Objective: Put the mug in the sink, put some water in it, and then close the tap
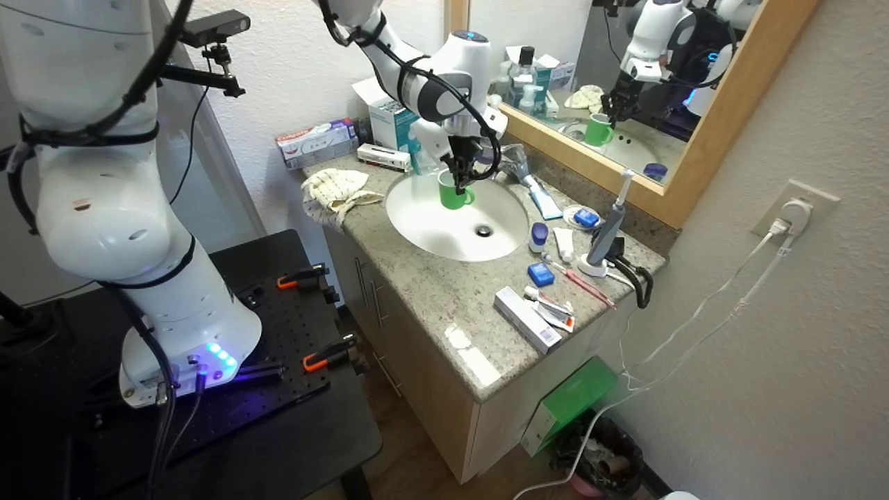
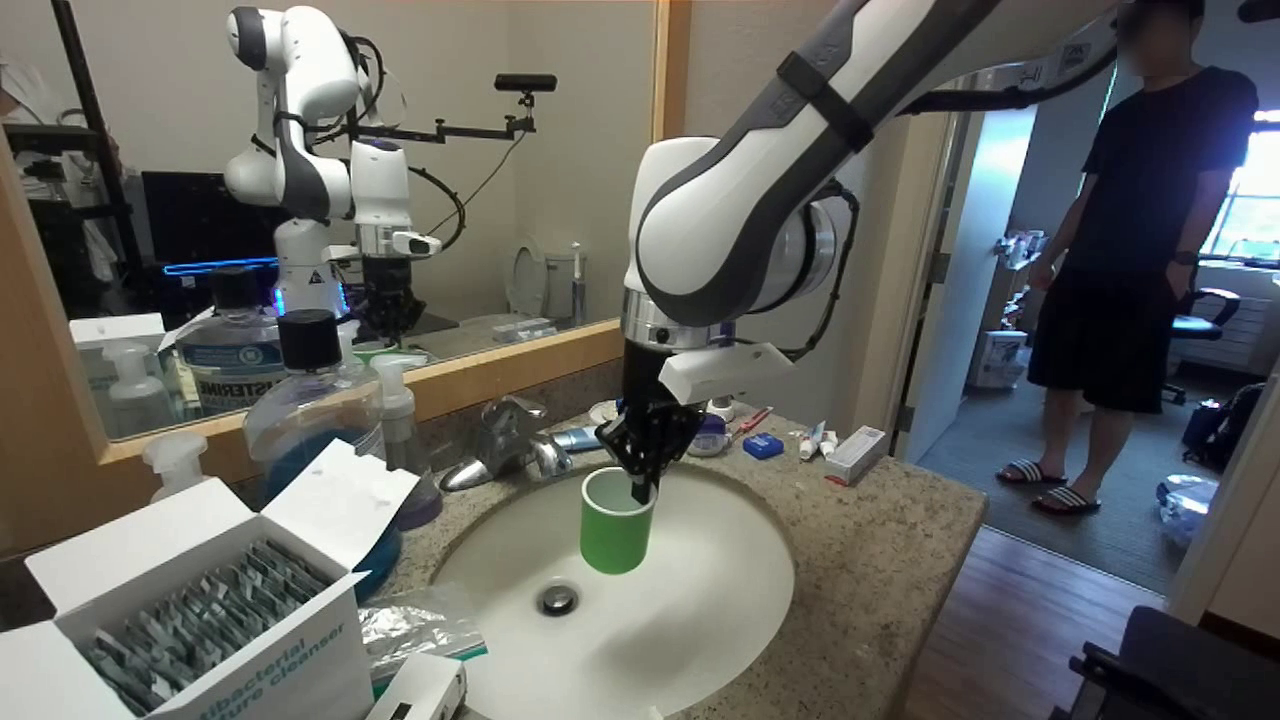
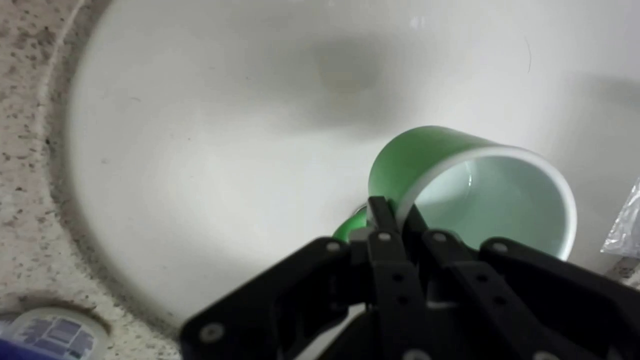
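Sink (image 2: 720,575) beneath near-vertical, mouth-up mug (image 2: 614,540)

Outstretched white Franka Panda arm (image 1: 104,201), blue lights (image 1: 223,355) on its base (image 1: 184,364), forearm (image 2: 750,190) sloping down toward a near-vertical wrist (image 2: 655,322) in both exterior views, black Robotiq gripper (image 3: 397,209) pointing downward, slim fingers (image 3: 381,216) pinched nearly together, side by side in the wrist view

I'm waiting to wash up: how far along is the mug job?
Done: the mug is over the sink. In hand: the gripper pinches its rim. Apparently left: setting it down, filling it, then closing the tap, where no stream shows.
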